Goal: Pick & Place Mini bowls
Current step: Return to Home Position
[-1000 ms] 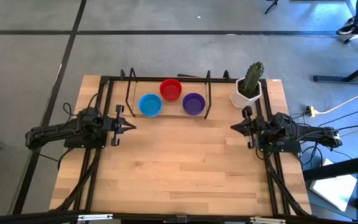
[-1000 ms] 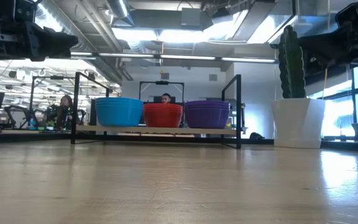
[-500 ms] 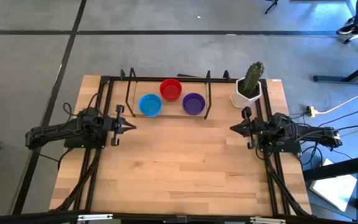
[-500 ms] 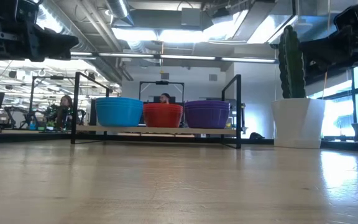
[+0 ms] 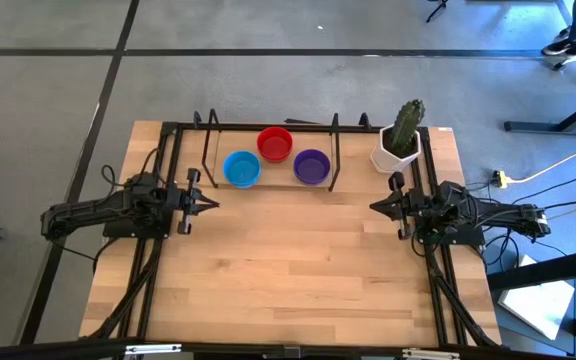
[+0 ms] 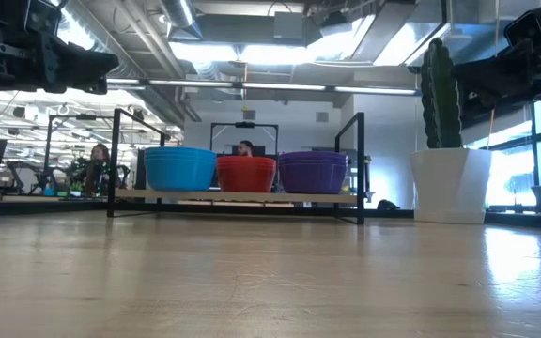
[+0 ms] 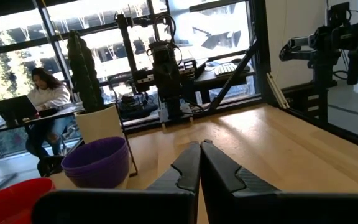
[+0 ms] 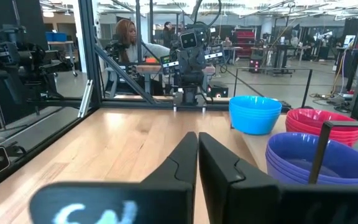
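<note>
Three stacks of mini bowls stand at the table's far side inside a black wire frame: blue (image 5: 241,168), red (image 5: 275,144) and purple (image 5: 311,166); in the low view they show as blue (image 6: 179,169), red (image 6: 245,175) and purple (image 6: 313,173), each resting on its base. My left gripper (image 5: 213,202) hovers over the table's left side, shut, its fingertips (image 7: 199,148) closed together. My right gripper (image 5: 374,205) hovers at the right side, shut (image 8: 197,138). Both are well clear of the bowls.
A white pot with a cactus (image 5: 400,140) stands at the far right corner, close to my right arm. The black wire frame (image 5: 334,165) borders the bowls. Bare wood (image 5: 288,260) stretches between the arms and toward the near edge. People sit in the room beyond.
</note>
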